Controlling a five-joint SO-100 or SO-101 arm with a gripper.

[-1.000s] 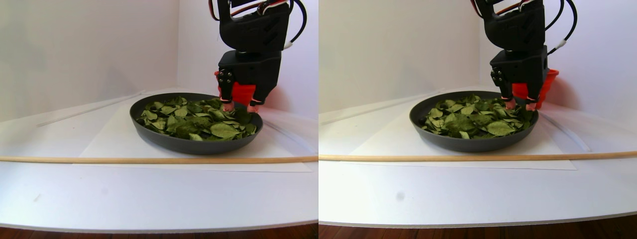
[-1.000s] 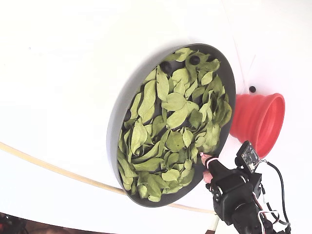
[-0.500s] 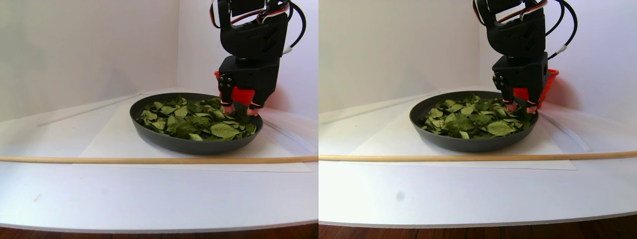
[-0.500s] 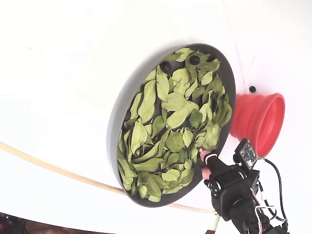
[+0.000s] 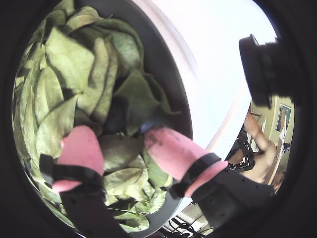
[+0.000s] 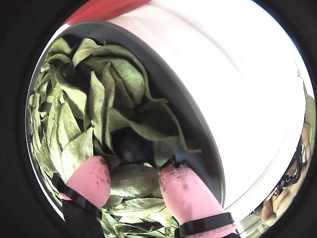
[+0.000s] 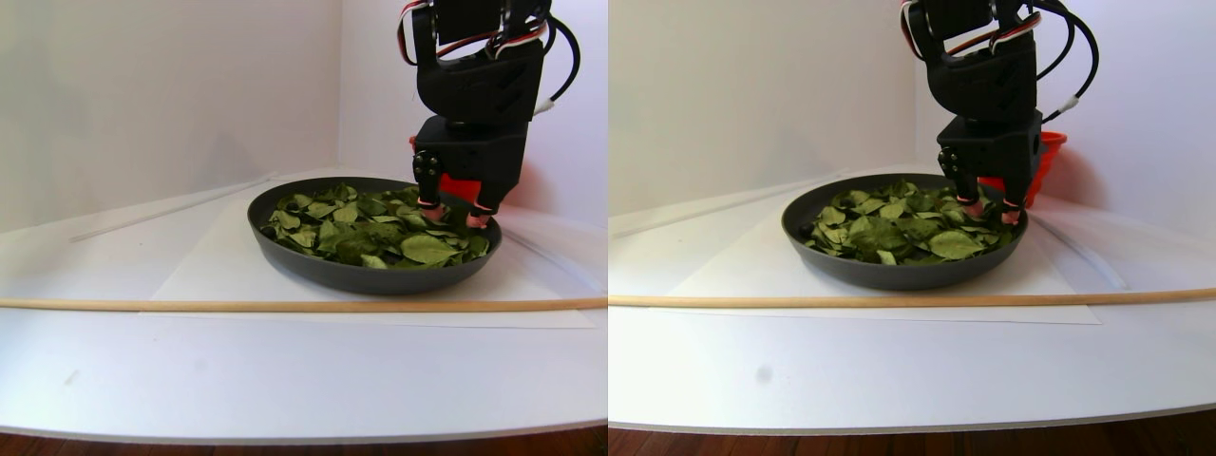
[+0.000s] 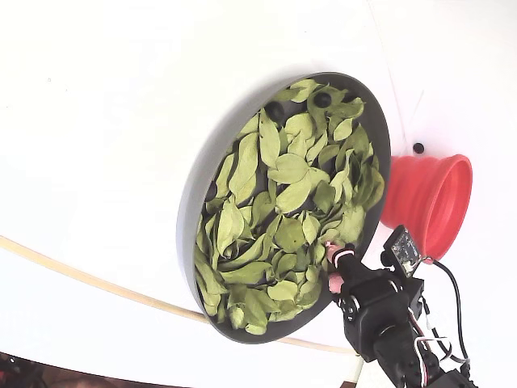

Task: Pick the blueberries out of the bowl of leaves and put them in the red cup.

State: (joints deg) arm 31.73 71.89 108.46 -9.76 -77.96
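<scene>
Looking down through a wrist view, I saw the gripper [image 6: 133, 178] spread apart and grasping nothing, its two pink fingertips [image 6: 185, 191] pressed down among the leaves [image 6: 94, 109] near the rim of the bowl [image 6: 198, 144], with a dark blueberry [image 6: 130, 146] lying half under a leaf just ahead of the gap between them. From the fixed view I made out two more blueberries [image 8: 322, 99] showing at the far end of the bowl and one loose on the white table [image 8: 97, 121] just beside the red cup [image 8: 432, 202], which stood close against the bowl's rim.
</scene>
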